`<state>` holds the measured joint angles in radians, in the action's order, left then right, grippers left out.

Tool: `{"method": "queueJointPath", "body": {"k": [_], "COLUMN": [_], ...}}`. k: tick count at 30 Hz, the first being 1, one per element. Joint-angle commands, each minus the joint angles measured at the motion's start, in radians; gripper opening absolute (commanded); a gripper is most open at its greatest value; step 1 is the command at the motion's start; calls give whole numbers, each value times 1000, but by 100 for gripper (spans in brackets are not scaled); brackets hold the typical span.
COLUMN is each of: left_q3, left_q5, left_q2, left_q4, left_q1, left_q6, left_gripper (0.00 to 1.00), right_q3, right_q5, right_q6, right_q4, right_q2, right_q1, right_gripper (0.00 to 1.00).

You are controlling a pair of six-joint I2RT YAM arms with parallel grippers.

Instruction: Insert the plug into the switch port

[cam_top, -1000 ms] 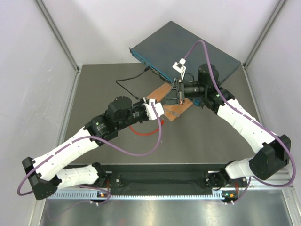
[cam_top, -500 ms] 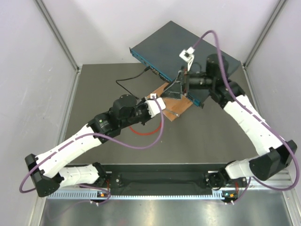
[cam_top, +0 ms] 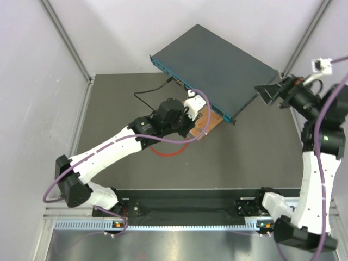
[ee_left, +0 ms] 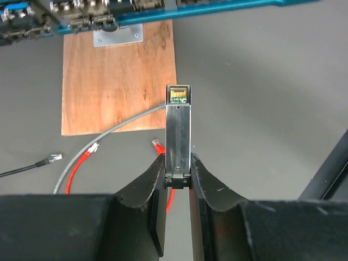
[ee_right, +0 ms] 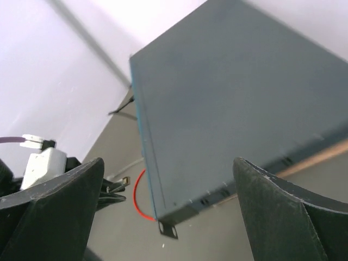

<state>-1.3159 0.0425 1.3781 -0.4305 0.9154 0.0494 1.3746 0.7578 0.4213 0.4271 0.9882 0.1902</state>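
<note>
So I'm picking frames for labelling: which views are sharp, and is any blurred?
Left wrist: sharp, the metal module in the left gripper crisp. Right wrist: blurred, the switch box smeared. Top external: sharp, evenly lit.

board [ee_left: 118,81]: grained wood | module [ee_left: 178,128]: shiny metal | left gripper [ee_left: 178,166]: matt black plastic

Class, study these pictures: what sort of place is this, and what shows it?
Most likely a robotics lab test cell. A left arm and right arm are bolted at the edge of a grey table. Plain white walls surround it, and a network switch and a loose red cable are laid out.
</note>
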Motion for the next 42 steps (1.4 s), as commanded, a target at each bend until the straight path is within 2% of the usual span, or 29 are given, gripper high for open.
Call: {"method": "queueJointPath", "body": {"k": [1,5,8,12,13,20,27,29,30,33,34,36,37,38,39,42], "left_q3": [-89,-123,-114,-109,-105,-108,-151,-172,-180,-204,-212,-221,-227,-230,-229,-226], "left_q5": [20,-4,-9,19,22,39,34,51,66,82,80,88,91,95,96,92], "left_q2": [62,87,91,90,88,75,99,108,120,139,145,159,164,168,173,177], "left_q4": [0,16,27,12,7,-2,-10,-10,-10,-14,-17,-22,-31,-34,-36,-36], "left_q1": [2,2,2,0,0,0,0,0,0,0,0,0,0,0,0,0], "left_q6": [-48,-92,-109,-109,-100,-79,-60,-59,-59,-29,-29,-29,-34,-34,-36,-36], "left_gripper": [0,0,0,0,0,0,0,0,0,0,0,0,0,0,0,0], "right_q3": [-66,-201,-316,-503,-517,-513,-529,-519,-516,-513,-516,-520,-522,-523,-525,-522], "right_q5": [65,204,287,319,305,216,173,178,179,178,178,178,179,179,179,181], "right_q6": [66,158,273,560,583,513,524,522,533,542,547,553,554,556,554,554], "right_q4": [68,55,-72,-451,-549,-571,-668,-674,-688,-714,-725,-731,-737,-738,-737,-732], "right_q2": [-54,-43,-28,-36,-34,38,116,128,135,141,141,141,139,139,139,139], "right_q1": [139,294,311,304,295,135,55,37,31,11,6,-3,-3,-5,-5,-8], "right_gripper": [100,100,100,100,100,100,100,97,95,79,68,55,44,39,30,18]}}
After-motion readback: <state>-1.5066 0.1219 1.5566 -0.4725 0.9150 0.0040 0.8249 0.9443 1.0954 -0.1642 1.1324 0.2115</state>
